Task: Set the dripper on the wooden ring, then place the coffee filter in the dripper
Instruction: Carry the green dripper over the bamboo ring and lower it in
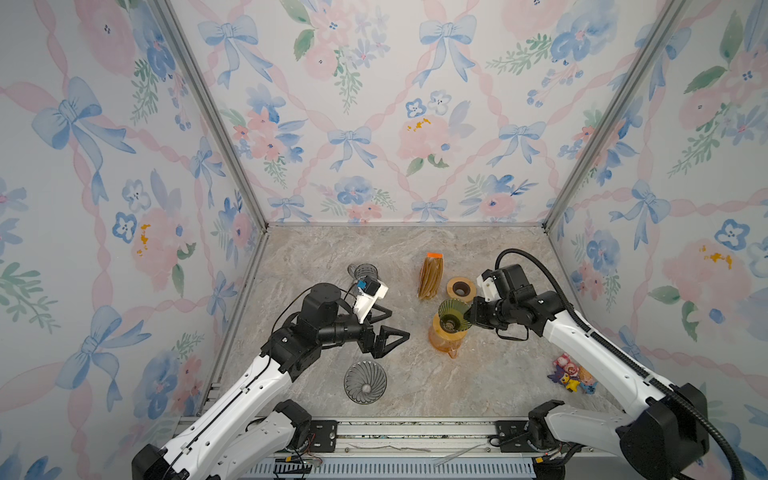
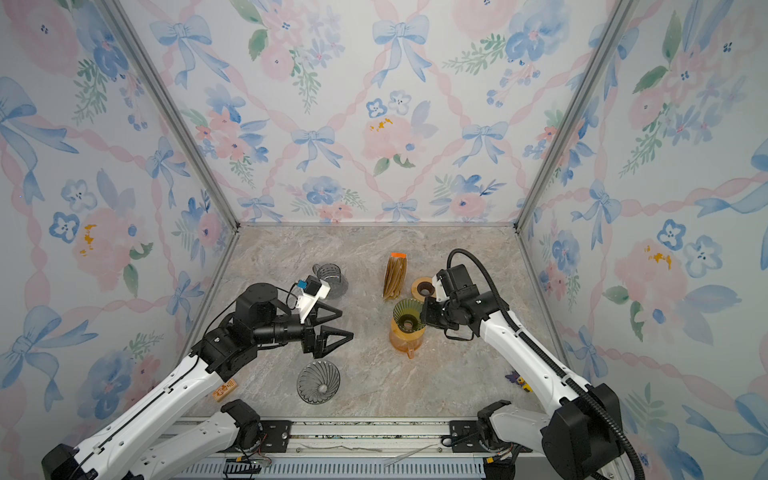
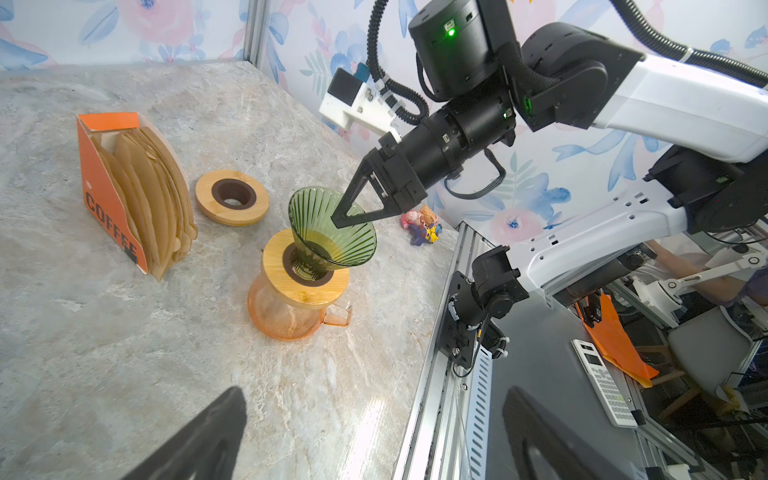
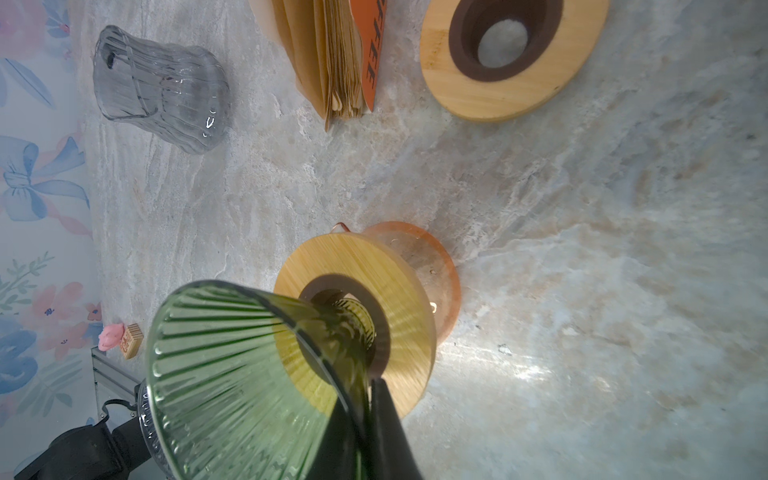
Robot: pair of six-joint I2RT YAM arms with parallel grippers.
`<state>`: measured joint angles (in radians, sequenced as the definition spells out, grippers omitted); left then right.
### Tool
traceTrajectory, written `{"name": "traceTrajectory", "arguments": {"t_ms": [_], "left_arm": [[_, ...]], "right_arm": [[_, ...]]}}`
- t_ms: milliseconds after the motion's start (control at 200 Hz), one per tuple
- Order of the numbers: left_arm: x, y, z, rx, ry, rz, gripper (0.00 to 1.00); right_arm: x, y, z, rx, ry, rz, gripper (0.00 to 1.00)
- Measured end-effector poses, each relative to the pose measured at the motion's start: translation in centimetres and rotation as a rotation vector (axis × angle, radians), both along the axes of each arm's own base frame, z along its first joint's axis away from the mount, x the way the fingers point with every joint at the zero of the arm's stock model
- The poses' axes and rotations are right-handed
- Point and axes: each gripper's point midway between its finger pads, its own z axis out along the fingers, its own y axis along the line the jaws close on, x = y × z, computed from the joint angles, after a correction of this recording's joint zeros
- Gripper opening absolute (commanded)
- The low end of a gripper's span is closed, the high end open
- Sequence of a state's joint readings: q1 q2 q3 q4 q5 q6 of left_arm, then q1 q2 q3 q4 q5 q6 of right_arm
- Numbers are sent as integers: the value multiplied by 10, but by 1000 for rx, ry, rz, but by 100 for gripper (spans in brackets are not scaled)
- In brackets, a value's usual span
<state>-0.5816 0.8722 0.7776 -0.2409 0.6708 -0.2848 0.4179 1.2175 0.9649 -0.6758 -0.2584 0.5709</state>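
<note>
Two jobs split: my right end effector pinches green dripper rim, prob. to steady it on carafe; left end effector spread, empty, filters ahead.

Glossy ribbed glass dripper, matt paper filters

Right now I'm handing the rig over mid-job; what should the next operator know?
Left claw: open and empty.
Right claw: shut on the green dripper's rim; dripper tilted, stem in the wooden collar on the orange carafe.
Filters: stacked in the orange box, behind the carafe.
Done: no filter taken yet.
Left: settle the dripper, pull one filter, seat it inside.
</note>
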Motion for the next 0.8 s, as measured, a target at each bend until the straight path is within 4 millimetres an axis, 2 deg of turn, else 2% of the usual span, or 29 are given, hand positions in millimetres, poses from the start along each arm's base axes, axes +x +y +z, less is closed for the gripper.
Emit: {"name": "traceTrajectory", "arguments": {"t_ms": [390, 795], "left_arm": [[0, 0, 0, 1, 1, 0, 98], [1, 0, -1, 2, 4, 1, 98]], "right_arm": [[5, 2, -7, -3, 5, 1, 10], [7, 4, -7, -1, -2, 5, 14]]}}
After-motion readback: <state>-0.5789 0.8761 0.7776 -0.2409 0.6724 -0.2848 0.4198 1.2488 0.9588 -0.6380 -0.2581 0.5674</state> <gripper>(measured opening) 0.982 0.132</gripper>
